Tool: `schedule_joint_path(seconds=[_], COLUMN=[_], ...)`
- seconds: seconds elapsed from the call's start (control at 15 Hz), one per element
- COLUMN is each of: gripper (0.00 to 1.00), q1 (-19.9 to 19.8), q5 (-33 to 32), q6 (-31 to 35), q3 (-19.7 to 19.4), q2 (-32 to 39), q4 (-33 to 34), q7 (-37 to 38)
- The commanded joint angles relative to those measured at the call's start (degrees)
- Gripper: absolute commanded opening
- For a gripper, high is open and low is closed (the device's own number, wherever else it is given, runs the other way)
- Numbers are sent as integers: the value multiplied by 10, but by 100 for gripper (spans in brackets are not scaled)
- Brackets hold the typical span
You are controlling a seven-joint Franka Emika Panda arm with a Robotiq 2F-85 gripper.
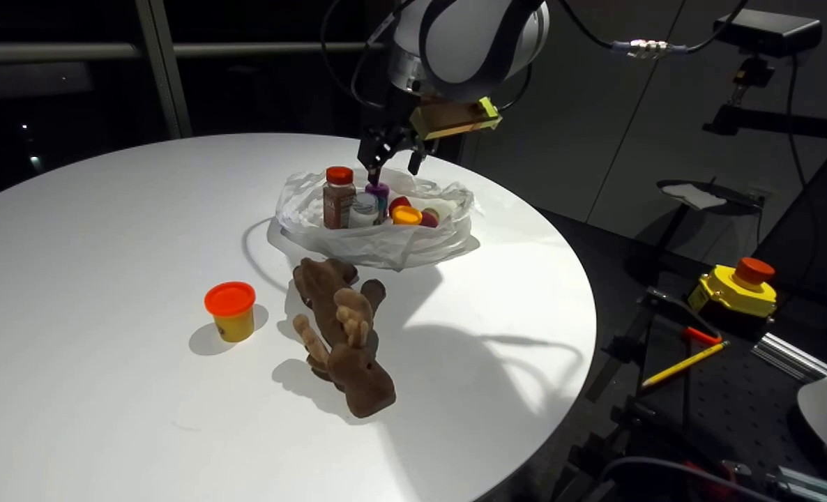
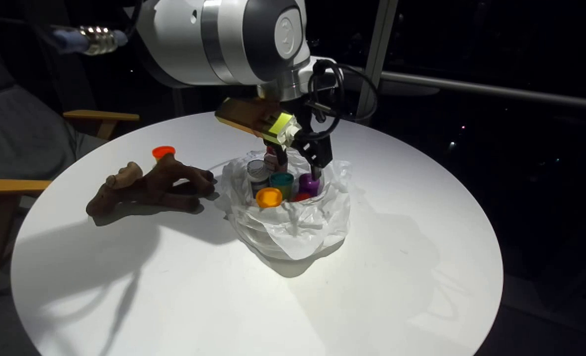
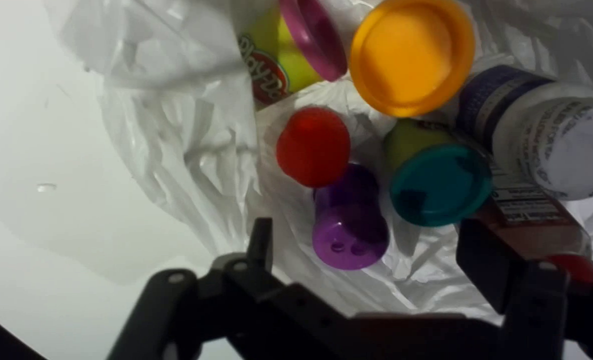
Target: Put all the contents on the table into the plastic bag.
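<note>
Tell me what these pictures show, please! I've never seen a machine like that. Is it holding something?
That white machine is a robot arm. The black gripper at its end pinches things, like your finger and thumb. Two pictures come from cameras standing outside the robot. The nearest one comes from a camera on its wrist, with the gripper's fingers in the lower part.

On the round white table sits an open plastic bag. Inside are a red-capped bottle, a whitish bottle, a teal-lidded tub, a pink-lidded tub, an orange lid, a red thing and a purple thing. Outside it are a brown plush toy and a yellow tub with an orange-red lid.

The fingers are spread apart, holding nothing.
</note>
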Motion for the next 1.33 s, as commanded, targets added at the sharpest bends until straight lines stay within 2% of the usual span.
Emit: schedule_joint_path(seconds=[0.0,0.13,0.27,0.4,0.6,0.8,1.0,1.27], gripper=[100,100,100,100,100,100,100,100], q1=[42,63,68,73,80,94,109,124], q5=[-5,-9,2,19,27,-14,-62,-80], q6=[-13,-71,-165,-259,-331,-311,-265,-214], q3=[0,19,64,115,171,193,193,187], q2=[-90,-133,-169,-177,-161,-121,-71,1], q4=[-65,-80,-76,-42,11,49,66,87], q7=[17,18,6,6,2,7,-3,-18])
